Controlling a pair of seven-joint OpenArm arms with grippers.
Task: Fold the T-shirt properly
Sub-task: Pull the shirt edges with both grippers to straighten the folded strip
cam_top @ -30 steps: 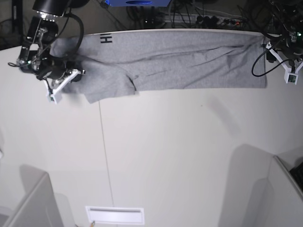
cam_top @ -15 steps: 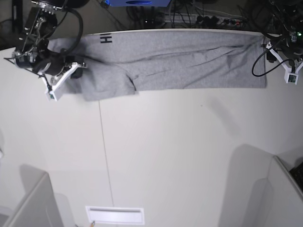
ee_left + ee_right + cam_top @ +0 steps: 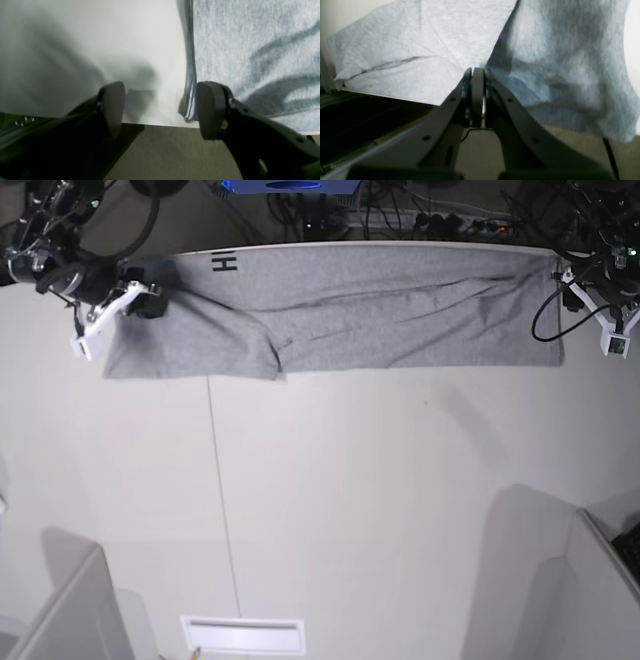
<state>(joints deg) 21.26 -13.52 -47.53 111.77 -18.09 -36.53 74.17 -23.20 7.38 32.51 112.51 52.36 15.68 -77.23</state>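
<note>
white table (image 3: pixel 330 510) carries t-shirt (image 3: pixel 400 305) along its 12 o'clock edge; right hand (image 3: pixel 477 72) pinches cloth, left hand (image 3: pixel 160 107) gapes empty.

Even overhead light, soft shadows, blurred wrist views.

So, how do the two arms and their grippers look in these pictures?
Both arms are black with looping black cables. In the base view each carries a white bracket near its gripper. The left gripper has dark grey, rounded oval pads. The right gripper has slim dark fingers with small screw holes.
</note>
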